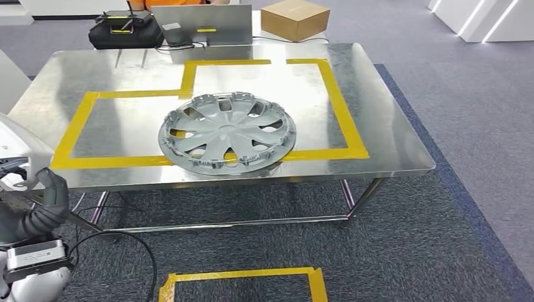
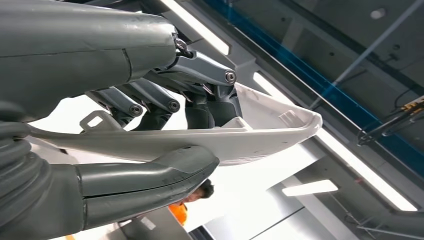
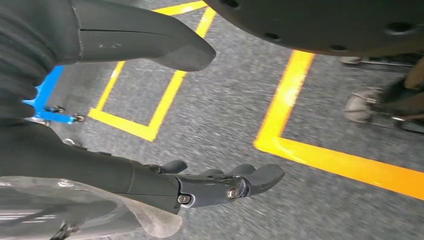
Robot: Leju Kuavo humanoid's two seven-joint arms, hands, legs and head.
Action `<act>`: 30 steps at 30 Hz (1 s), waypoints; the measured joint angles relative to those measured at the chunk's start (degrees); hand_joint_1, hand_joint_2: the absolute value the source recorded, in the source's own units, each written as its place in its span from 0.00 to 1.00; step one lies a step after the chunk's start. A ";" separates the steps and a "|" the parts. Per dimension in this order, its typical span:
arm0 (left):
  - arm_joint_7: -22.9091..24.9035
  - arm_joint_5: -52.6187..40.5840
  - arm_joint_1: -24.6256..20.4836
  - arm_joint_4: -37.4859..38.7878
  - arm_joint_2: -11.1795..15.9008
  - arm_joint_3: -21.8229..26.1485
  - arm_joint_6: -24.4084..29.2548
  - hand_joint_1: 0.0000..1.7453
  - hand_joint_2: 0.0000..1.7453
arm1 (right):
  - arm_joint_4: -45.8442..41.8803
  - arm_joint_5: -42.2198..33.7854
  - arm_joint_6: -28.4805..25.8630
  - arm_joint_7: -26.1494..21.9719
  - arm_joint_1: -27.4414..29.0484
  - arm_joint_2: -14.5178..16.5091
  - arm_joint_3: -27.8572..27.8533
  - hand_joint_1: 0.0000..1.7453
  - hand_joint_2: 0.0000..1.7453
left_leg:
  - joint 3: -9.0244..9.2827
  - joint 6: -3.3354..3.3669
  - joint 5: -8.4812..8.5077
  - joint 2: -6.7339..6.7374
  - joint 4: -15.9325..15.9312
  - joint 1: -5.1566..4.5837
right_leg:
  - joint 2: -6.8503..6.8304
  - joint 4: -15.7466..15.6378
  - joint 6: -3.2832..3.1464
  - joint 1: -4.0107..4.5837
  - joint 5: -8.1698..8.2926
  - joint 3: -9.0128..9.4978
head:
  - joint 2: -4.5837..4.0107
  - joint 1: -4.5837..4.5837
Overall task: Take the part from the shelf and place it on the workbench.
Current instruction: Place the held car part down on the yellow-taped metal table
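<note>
The white part (image 2: 260,132) in the left hand (image 2: 165,130) runs out of the left wrist view, so its whole shape cannot be told; in the head view it is cut by the picture's left edge. At the bench's (image 1: 390,145) far edge, a person's orange top (image 1: 176,2) is cropped. The right wrist view is motion-blurred, and the right hand's (image 3: 150,115) fingers (image 3: 225,185) partly hide behind one another.

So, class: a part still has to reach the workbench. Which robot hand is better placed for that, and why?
The left. The left robot hand already grips a white part, while the right robot hand hangs open above the carpet. The workbench lies ahead, already bearing a hubcap.
</note>
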 joint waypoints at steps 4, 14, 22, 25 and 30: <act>1.18 1.25 0.18 0.07 0.14 -0.14 -0.02 1.00 1.00 | 0.00 -0.02 -0.08 -0.07 -0.04 0.02 -0.20 0.00 1.00 | 0.58 -1.19 -0.75 -0.02 0.14 0.09 | 0.05 -3.02 -1.59 0.39 2.01 1.44 | 0.00 -0.39; 2.06 1.04 0.54 0.09 1.25 -0.27 -0.01 1.00 1.00 | -0.02 0.01 -0.36 -0.21 -0.26 0.18 -0.25 0.00 1.00 | -8.78 -3.77 1.29 0.25 8.26 1.53 | 0.19 -4.45 -2.00 -0.66 -1.43 7.28 | 0.00 -0.84; 4.15 -0.95 0.68 0.46 2.62 -0.34 -0.04 1.00 1.00 | -0.02 0.20 -0.44 -0.33 -0.45 0.19 -0.32 0.00 1.00 | -7.39 -1.65 5.21 0.47 1.33 1.31 | 0.01 -1.30 0.60 -0.70 -5.03 6.27 | 0.00 -0.59; 5.23 -1.98 0.64 0.83 3.46 -0.36 -0.41 1.00 1.00 | -0.02 0.26 -0.39 -0.33 -0.42 0.19 -0.51 0.00 1.00 | -7.30 -1.07 4.99 0.55 1.33 1.08 | 0.02 9.60 0.70 -0.69 -9.88 0.48 | 0.00 -0.33; 7.46 -3.80 0.53 2.37 5.19 -0.10 -2.16 1.00 1.00 | -0.01 0.58 -0.26 -0.33 -0.33 0.11 -0.63 0.00 1.00 | -6.75 -1.06 4.48 0.35 1.39 0.69 | 0.04 1.97 -0.42 -0.33 -3.30 2.74 | 0.00 -0.23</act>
